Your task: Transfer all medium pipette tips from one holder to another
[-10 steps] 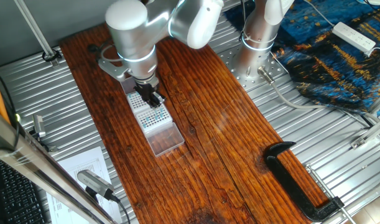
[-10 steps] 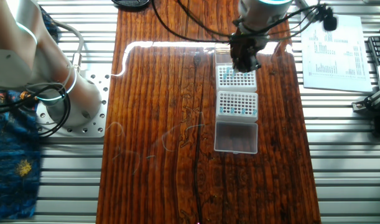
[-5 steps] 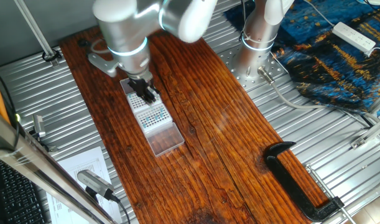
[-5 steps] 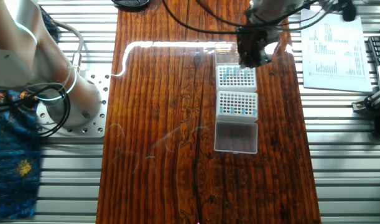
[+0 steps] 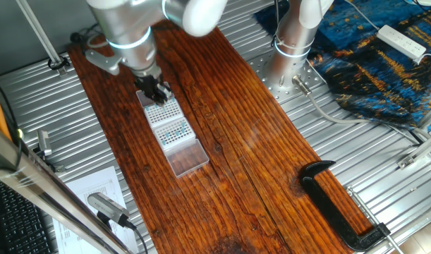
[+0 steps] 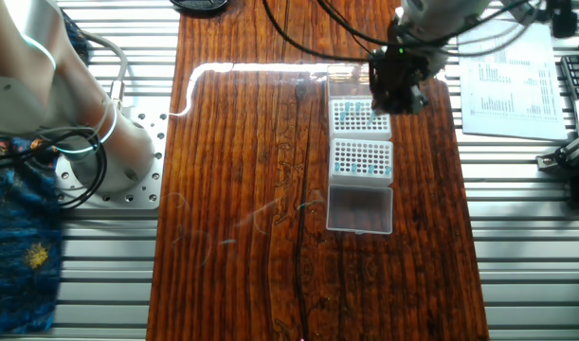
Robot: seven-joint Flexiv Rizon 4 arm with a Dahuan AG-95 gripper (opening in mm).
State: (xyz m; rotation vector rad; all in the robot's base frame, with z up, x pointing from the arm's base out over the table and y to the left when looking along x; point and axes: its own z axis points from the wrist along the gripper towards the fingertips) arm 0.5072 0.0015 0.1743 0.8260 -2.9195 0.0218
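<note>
Dark-stained wood plank table [image 6: 242, 189], carrying a line of four items along its long axis: a clear plastic lid or tray at the far end, then one white rack, a second white rack [image 6: 362, 158] just beside it, and another clear plastic lid or tray [image 6: 359, 208] next in the row. Medium pipette tips [image 6: 363, 159]: small teal-blue dots, most of them in the second rack; a few bluish dots also show in the first rack (count not readable in either view). Gripper [image 6: 400, 93]: black, two-finger, hanging over the outer far corner of the first rack, offset toward the table edge with the printed sheet [image 6: 507, 71]. In one fixed view it [image 5: 157, 90] sits at the end of the rack row [image 5: 166, 121] farthest from the near lid. Finger state: the jaws are nearly closed, and whether a tip is pinched between them is not visible. Governing relation: the fuller rack lies from the gripper along the row's long axis, toward the near lid, with the sparser rack directly beneath or just beside the fingers. Judgement: the gripper looks placed for work at the sparser rack, so the following pick probably calls for travel down the row. One arm only.
</note>
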